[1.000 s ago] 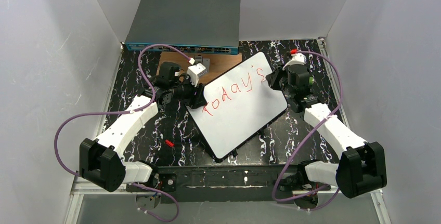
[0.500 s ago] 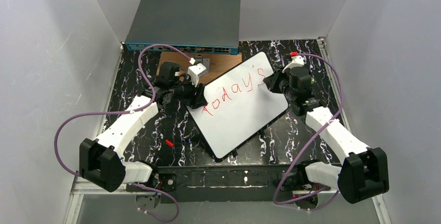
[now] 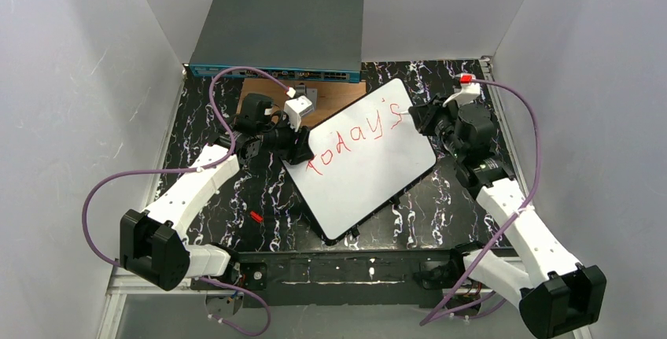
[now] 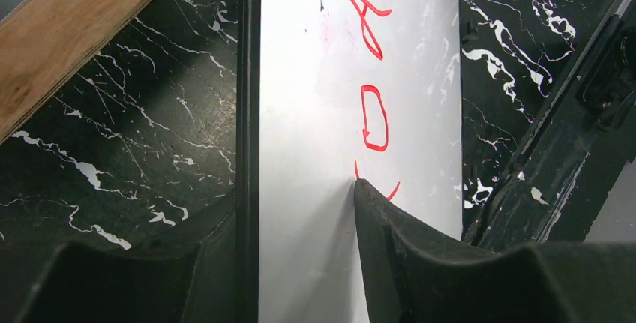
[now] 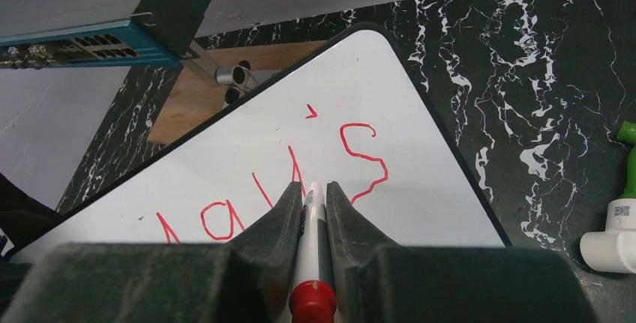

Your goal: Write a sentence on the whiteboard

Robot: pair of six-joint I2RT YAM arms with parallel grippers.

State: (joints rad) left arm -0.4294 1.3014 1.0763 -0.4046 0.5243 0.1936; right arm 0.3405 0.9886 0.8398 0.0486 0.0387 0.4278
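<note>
Top external: whiteboard point(image 3: 370, 174) lies skewed at frame centre on black marbled table point(image 3: 204, 119), red "Today's" across its upper part. L gripper point(image 3: 302, 150), centre-left, is clamped on the board's left edge; left wrist view shows one finger on the white face, the other down beside the black rim, w/ red letters above. R gripper point(image 3: 417, 116), right of centre, is pinched tight on a white marker point(image 5: 306, 263) w/ red end. In right wrist view its tip points at the board below the "y" and "s"; can't tell if it touches. Grey switch box point(image 3: 275, 32) sits upper centre, wooden plate point(image 3: 263, 90) just below it, board's top edge overlapping it.
</note>
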